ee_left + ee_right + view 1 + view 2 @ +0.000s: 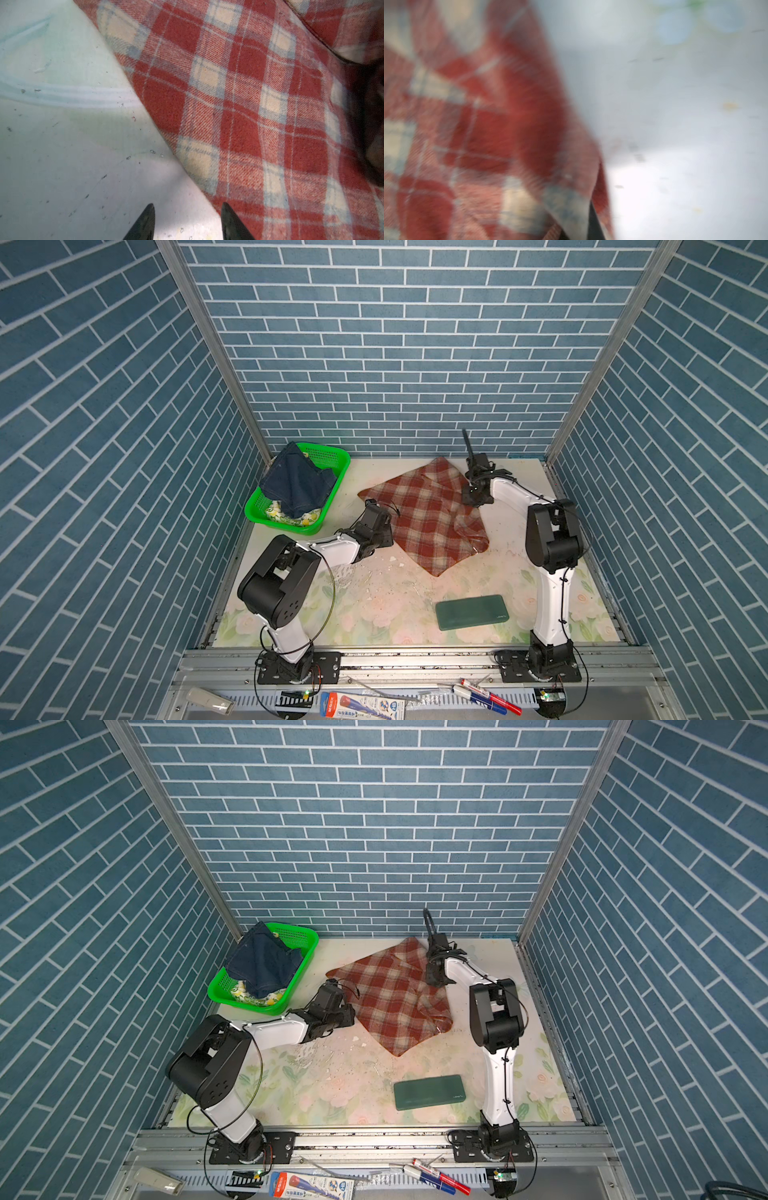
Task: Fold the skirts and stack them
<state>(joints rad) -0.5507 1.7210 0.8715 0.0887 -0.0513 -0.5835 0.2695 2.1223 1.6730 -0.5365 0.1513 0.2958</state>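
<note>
Judging by its drape, the plaid skirt [424,514] is soft and limp, best taken at edge corners: right gripper [591,220] pinches its edge, left gripper [188,204] stands open.

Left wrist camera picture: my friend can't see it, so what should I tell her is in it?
A rust-red and cream plaid skirt lies spread out, covering much of the picture, with the pale table beside its slanted edge. The left claw pokes in at that edge, its two dark tips apart with nothing between them.
</note>
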